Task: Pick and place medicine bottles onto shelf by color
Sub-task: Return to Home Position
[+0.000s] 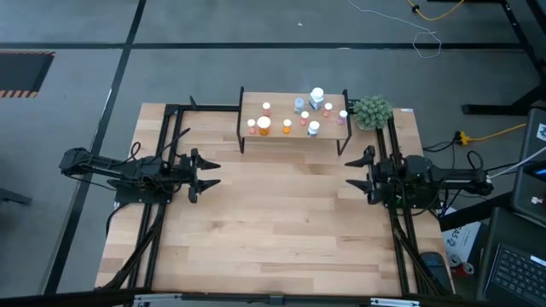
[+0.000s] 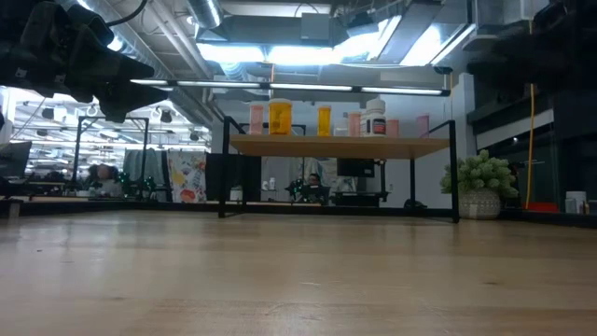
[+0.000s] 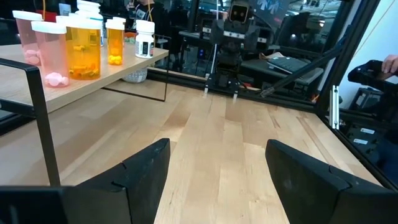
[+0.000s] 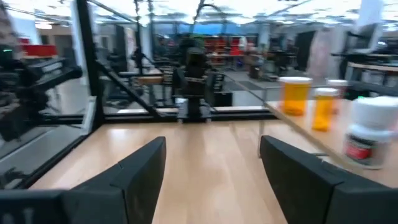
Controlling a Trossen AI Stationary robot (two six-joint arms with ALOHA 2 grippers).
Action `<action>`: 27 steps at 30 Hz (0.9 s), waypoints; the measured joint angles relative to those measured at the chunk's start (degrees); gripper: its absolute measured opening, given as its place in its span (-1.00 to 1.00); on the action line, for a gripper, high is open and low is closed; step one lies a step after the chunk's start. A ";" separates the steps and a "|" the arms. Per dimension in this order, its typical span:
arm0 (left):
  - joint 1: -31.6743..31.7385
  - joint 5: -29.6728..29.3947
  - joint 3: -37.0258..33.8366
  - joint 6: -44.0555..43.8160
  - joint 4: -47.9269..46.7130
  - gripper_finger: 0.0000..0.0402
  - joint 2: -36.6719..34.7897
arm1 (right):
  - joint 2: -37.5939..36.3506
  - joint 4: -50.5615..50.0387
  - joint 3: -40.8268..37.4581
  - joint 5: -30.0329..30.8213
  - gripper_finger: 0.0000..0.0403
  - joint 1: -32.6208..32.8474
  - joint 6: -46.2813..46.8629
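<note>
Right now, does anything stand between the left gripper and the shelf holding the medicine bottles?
Nothing visible does. Only the table surface lies between the open left gripper and the shelf.

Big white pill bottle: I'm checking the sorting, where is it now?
In the high view the big white pill bottle stands on the shelf, right of centre near its far edge, left of the green plant.

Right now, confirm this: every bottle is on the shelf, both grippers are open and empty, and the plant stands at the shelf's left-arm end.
Wrong on the plant: the high view shows it at the right-arm end of the shelf. The rest holds: the bottles are on the shelf, and the left gripper and right gripper are open and empty.
</note>
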 joint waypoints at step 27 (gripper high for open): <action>0.00 0.01 0.00 -0.01 -0.02 0.30 0.00 | 0.37 0.98 -3.65 0.24 0.31 0.00 1.68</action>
